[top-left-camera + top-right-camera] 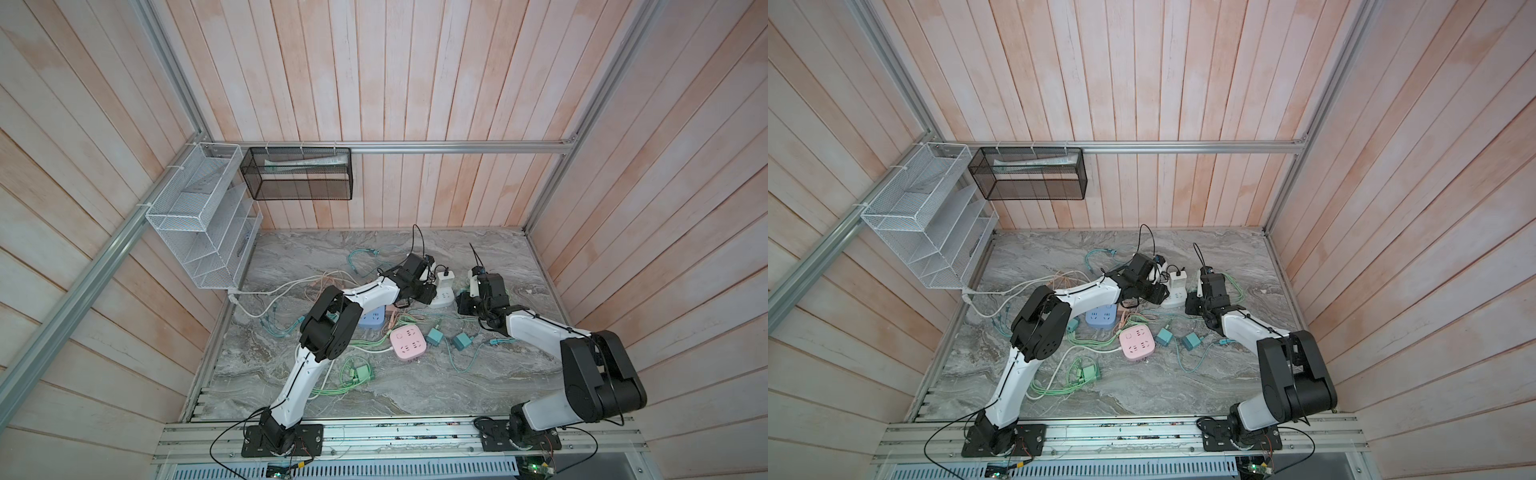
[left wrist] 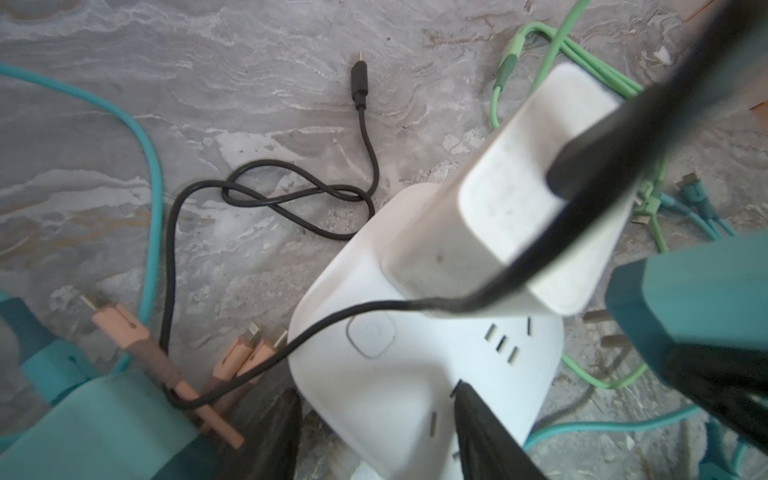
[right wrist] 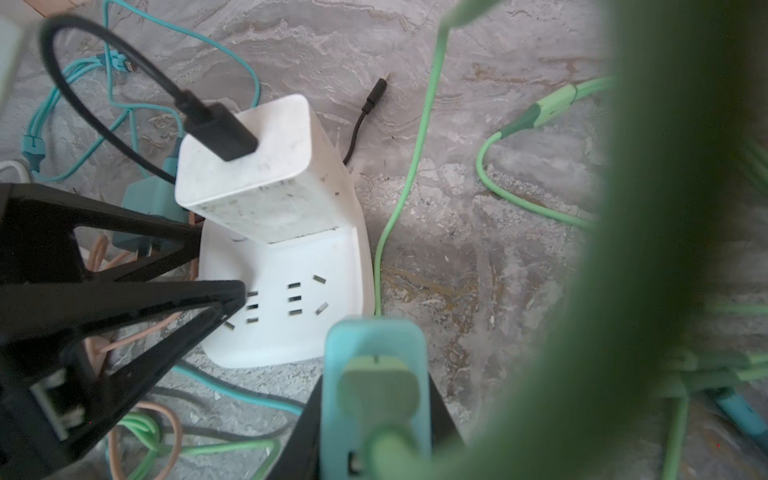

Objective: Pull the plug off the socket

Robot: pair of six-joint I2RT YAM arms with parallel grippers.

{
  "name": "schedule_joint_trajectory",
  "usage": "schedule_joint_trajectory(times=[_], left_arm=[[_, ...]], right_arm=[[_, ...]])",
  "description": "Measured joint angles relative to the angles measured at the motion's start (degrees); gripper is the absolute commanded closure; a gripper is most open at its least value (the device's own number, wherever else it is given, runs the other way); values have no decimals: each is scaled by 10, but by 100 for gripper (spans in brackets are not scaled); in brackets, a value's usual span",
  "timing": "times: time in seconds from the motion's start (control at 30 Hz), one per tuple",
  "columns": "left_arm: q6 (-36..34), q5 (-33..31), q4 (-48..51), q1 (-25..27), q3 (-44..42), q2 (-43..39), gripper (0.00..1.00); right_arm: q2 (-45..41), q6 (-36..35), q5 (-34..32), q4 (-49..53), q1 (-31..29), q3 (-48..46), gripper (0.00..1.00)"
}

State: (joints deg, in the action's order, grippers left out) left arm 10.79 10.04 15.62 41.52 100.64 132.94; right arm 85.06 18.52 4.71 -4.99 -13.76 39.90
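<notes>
A white socket cube (image 1: 444,300) (image 1: 1177,299) (image 2: 415,374) (image 3: 291,266) lies on the marble table (image 1: 415,382). A white charger plug (image 2: 498,208) (image 3: 257,178) (image 1: 445,279) with a black cable stands plugged into its top. My left gripper (image 2: 374,436) (image 1: 428,293) stands open astride one corner of the socket. One of its fingers (image 3: 232,295) rests on the slotted top face and the other lies beside the side wall. My right gripper (image 3: 374,436) (image 1: 463,304) is shut on a teal plug (image 3: 374,336) (image 2: 685,299) that carries a green cable. It is held just beside the socket, its prongs bare and out of the slots.
A pink socket (image 1: 408,341), a blue socket (image 1: 372,320), two teal adapters (image 1: 434,336) and a green adapter (image 1: 361,372) lie nearer the front among tangled green, teal, peach and white cables. A white wire rack (image 1: 199,216) and a black mesh basket (image 1: 297,174) hang on the walls.
</notes>
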Motion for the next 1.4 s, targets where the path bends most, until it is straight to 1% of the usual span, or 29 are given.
schedule_joint_trajectory(times=[0.13,0.27,0.5,0.63,0.67,0.7,0.8,0.9,0.97,1.17,1.33,1.4], left_arm=[[0,0,-4,0,-3,-1,40],[0,0,-5,0,-4,-2,40],[0,1,-6,0,-4,-2,40],[0,2,-6,0,-5,-2,40],[0,2,-6,0,-5,-2,40],[0,2,-6,0,-5,-2,39],[2,2,-6,0,-5,-2,40],[2,2,-6,0,-5,-2,40],[2,3,-6,-1,-5,-2,39],[2,3,-7,-1,-5,-2,40],[4,2,-16,-1,-14,-5,39],[4,2,-17,-1,-16,-6,40]], right_arm=[[0,9,24,-7,22,-6,99],[0,23,48,-24,41,-19,93],[5,40,91,-37,59,-38,87],[12,42,101,-37,62,-38,75],[12,43,102,-37,64,-38,72],[12,45,102,-37,65,-38,67],[12,49,102,-38,70,-38,59],[12,56,96,-35,73,-38,49],[12,58,91,-33,75,-38,45],[-2,62,70,-18,76,-38,42],[-37,60,47,-5,76,-38,41],[-54,57,39,-5,76,-39,39]])
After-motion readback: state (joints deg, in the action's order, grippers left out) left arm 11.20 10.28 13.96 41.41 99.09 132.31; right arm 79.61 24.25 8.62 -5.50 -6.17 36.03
